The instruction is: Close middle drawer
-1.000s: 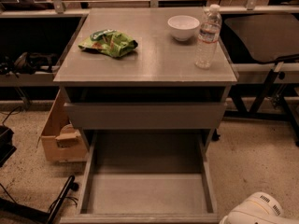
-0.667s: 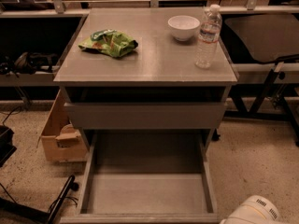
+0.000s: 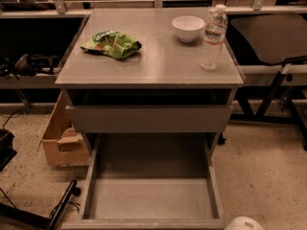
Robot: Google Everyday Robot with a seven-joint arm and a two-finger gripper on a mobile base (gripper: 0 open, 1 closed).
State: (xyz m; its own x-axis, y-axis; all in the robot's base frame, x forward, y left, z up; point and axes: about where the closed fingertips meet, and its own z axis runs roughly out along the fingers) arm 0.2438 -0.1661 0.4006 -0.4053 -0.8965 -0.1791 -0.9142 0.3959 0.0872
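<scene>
1. Plainly, the middle drawer (image 3: 151, 199) stood pulled far out of the grey cabinet (image 3: 158, 63) toward the near side. Its long tray lay open to view, with its front along the near edge of the scene.
2. Above it, the upper drawer (image 3: 148, 119) sat almost fully in, its flat front just under the cabinet top, with a dark gap between them.
3. The gripper (image 3: 243, 223) showed only as a white rounded piece at the near right edge. It was to the right of the open drawer's near corner and not touching it. I cannot tell whether it was spread or pressed together.
4. On the cabinet top, a green snack bag (image 3: 111, 43) lay toward the far left.
5. A white bowl (image 3: 188, 28) sat at the far right, and a clear water bottle (image 3: 213, 37) stood upright just beside it, slightly nearer.
6. A cardboard box (image 3: 60, 143) rested on the speckled floor, against the cabinet's left side.
</scene>
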